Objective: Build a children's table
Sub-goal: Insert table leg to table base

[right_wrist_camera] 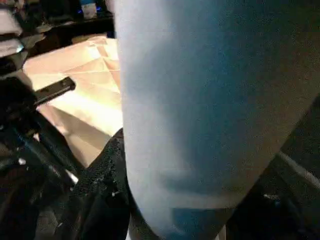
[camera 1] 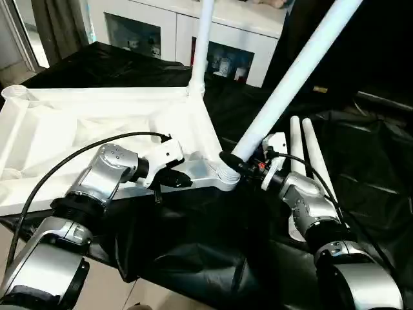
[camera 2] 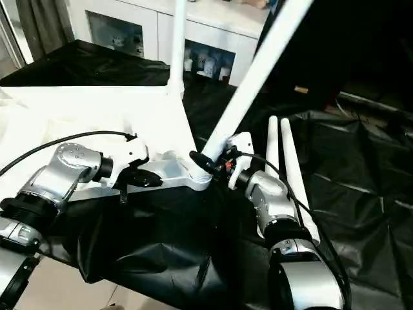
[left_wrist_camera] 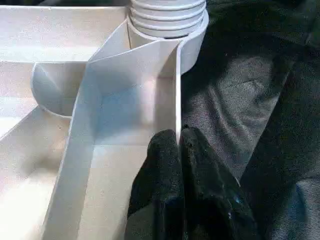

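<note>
The white table top [camera 1: 77, 129] lies upside down on black cloth, ribbed underside up. One tube leg [camera 1: 201, 45] stands upright in the far corner socket. A second leg [camera 1: 290, 81] leans steeply to the right, its lower end at the near corner socket [camera 1: 227, 174]. My right gripper [camera 1: 250, 165] is shut on this leg just above the socket; the leg [right_wrist_camera: 200, 110] looms close in the right wrist view. My left gripper [camera 1: 175, 181] is shut on the top's near rim, and its fingertips [left_wrist_camera: 165, 145] pinch the thin wall [left_wrist_camera: 176, 90]. Two more legs [camera 1: 304, 152] lie side by side on the cloth.
A white cabinet with glass doors [camera 1: 155, 29] stands behind the work surface. Wrinkled black cloth [camera 1: 361, 155] covers the surface and hangs over its front edge [camera 1: 193, 271]. A black cable [camera 1: 71, 161] loops from my left forearm.
</note>
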Motion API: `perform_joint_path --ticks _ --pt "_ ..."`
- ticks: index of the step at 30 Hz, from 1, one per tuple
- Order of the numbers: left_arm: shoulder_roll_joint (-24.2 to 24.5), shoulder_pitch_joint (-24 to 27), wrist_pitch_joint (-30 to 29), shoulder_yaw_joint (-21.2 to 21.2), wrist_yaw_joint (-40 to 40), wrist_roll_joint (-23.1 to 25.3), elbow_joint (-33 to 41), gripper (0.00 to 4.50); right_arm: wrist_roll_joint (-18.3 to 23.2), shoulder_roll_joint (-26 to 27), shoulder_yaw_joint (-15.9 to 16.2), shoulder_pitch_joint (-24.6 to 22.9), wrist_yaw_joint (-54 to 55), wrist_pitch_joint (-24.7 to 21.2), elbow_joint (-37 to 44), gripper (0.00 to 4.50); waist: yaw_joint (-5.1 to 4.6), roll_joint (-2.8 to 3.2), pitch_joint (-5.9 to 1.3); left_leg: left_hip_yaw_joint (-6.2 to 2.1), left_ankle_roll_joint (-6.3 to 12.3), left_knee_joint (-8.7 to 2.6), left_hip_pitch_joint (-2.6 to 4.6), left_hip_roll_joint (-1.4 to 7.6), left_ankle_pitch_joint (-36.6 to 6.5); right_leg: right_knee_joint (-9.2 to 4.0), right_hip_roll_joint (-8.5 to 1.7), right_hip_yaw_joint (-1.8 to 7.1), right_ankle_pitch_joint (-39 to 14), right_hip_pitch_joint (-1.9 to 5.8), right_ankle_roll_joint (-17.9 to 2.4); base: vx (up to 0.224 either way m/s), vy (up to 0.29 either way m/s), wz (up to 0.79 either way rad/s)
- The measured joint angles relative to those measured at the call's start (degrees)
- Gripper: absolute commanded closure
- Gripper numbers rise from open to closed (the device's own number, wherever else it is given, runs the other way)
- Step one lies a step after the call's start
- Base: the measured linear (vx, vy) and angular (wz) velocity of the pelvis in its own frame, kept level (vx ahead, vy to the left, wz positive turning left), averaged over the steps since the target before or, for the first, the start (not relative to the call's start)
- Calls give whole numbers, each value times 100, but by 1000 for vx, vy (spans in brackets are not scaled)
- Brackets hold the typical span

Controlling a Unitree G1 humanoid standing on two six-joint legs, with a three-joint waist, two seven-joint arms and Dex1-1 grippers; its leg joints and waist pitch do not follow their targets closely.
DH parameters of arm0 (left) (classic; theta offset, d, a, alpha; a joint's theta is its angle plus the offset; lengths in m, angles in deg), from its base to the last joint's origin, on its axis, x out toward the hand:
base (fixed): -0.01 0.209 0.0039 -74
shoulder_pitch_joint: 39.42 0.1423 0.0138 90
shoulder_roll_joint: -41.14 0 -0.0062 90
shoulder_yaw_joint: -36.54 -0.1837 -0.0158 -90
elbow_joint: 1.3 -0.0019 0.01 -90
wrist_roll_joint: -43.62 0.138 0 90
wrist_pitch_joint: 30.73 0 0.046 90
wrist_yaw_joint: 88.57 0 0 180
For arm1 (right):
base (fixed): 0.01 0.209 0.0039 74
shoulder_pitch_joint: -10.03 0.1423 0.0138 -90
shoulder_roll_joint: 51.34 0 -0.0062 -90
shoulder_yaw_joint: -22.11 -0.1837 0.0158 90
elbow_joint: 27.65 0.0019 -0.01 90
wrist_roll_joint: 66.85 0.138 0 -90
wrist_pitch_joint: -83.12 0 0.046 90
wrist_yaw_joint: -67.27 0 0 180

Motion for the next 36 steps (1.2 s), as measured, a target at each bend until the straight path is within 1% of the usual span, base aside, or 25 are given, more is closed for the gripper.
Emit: perform_joint_path --ticks 1,4,8,10,15,19,24,33,36 --pt "0 -1 0 0 -10 13 -6 450 -133 -39 116 8 26 52 46 259 0 6 4 0 0 -2 2 0 0 2 0 0 1 0 1 0 0 0" --pt "1 -1 3 -5 -24 47 -8 450 -362 -57 296 42 121 133 77 259 -5 9 6 -2 -1 -3 3 1 0 5 2 0 1 0 2 0 0 0" --pt "29 1 2 -8 27 48 -7 450 -403 -59 378 89 145 125 54 259 -10 0 3 -1 0 -1 2 -1 0 0 0 1 1 3 2 0 0 0" --pt "71 1 4 -8 86 46 -6 450 -432 -67 451 204 104 66 -35 259 -34 1 3 -1 0 -1 4 0 0 1 1 1 1 3 1 0 0 0" --pt "104 1 21 -5 187 37 8 450 -435 -105 497 337 -90 21 -179 259 -42 5 1 -2 -1 -4 7 4 0 1 9 1 1 2 1 0 0 0" --pt "213 12 37 -7 411 7 60 450 -444 -119 519 436 -357 22 -271 259 -95 4 0 -2 1 -6 6 7 -2 -6 15 1 -2 1 -1 0 0 0" --pt "277 12 41 -27 575 -26 63 450 -442 -129 519 495 -599 24 -340 259 -130 4 0 0 9 -8 4 7 -7 -9 15 1 -4 1 -4 0 0 0" --pt "270 9 41 -49 595 -10 60 450 -431 -157 518 519 -718 93 -435 259 -107 7 -2 2 9 -6 6 7 -7 -7 14 1 -4 3 -4 0 0 0" --pt "188 -12 -6 -7 469 45 -26 450 -431 -107 516 520 -391 93 -509 259 -105 20 -23 2 8 -2 14 6 -6 -5 13 1 -4 10 -5 0 0 0"
